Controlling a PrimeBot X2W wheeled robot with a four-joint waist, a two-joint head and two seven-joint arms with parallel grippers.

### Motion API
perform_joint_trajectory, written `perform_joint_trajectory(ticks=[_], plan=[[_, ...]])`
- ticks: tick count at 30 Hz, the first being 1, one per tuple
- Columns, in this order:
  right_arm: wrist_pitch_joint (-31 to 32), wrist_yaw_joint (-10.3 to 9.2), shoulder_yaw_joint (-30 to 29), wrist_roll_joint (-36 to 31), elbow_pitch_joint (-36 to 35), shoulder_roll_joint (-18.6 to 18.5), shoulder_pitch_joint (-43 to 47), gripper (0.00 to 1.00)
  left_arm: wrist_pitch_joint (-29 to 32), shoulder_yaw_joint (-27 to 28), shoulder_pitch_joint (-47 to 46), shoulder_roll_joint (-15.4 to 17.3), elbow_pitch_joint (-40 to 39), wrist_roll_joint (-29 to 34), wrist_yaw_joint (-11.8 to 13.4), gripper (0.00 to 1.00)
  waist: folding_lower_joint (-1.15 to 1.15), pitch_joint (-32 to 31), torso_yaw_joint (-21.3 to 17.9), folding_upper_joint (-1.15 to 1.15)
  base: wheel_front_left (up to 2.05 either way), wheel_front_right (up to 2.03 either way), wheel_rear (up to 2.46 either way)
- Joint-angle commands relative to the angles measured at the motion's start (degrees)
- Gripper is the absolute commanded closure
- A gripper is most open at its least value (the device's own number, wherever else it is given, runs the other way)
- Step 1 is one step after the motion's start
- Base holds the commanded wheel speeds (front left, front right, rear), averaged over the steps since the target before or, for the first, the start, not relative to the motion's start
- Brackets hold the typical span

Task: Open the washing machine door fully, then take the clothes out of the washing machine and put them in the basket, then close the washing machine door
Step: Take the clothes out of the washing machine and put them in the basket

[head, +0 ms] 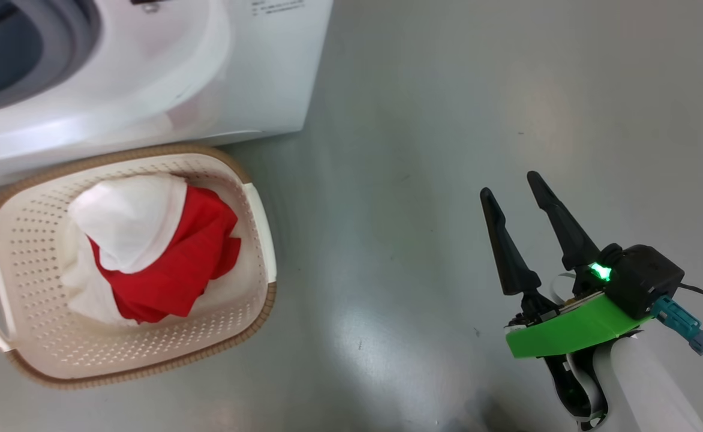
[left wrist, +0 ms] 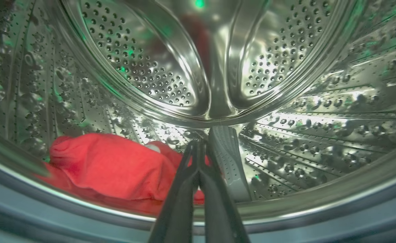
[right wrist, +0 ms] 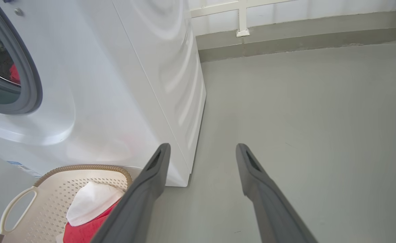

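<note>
A smooth grey floor (head: pixel 447 120) with soft glare runs to a raised grey skirting (right wrist: pixel 286 30) below a pale wall. The white washing machine (head: pixel 147 90) stands on this floor. The cream perforated basket (head: pixel 33 252) with its brown woven-look rim sits just in front of the machine's lower right corner.

In the basket lies a heap of clothes (head: pixel 165 258), red fabric with a white part folded over the top. More red fabric (left wrist: pixel 113 165) lies at the bottom left of the steel perforated drum (left wrist: pixel 302 111), beside a grey ridged paddle (left wrist: pixel 228 162).

The left end effector (left wrist: pixel 198 143) reaches into the drum, its fingers pressed together with tips at the edge of the red fabric; whether they catch any cannot be told. The right end effector (head: pixel 510 183) hangs over bare floor well to the right of the basket, fingers spread and holding nothing.
</note>
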Motion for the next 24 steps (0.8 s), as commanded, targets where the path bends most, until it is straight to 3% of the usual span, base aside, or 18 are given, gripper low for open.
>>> perform_joint_trajectory(ticks=[1, 12, 24], plan=[[-0.4, 0.36, 0.7, -0.9, -1.0, 0.0, 0.7, 0.0, -0.2, 1.5, 2.2, 2.4, -2.3, -0.6, -0.6, 1.0, 0.0, -0.7, 0.6, 0.0, 0.0, 0.0, 0.0], [-0.4, 0.36, 0.0, -1.6, 0.0, 0.0, 1.8, 0.0, -0.2, 6.6, 10.9, -3.2, -10.8, -1.4, -2.4, 1.0, 0.0, -5.1, 2.6, 0.0, 0.0, 0.0, 0.0], [-0.4, 0.36, -1.6, -2.9, 0.9, 0.0, 4.0, 0.0, -0.2, 4.1, 23.5, -6.9, -20.2, -5.2, -2.5, 1.0, 0.0, -10.8, 4.7, 0.0, 0.0, 0.0, 0.0]])
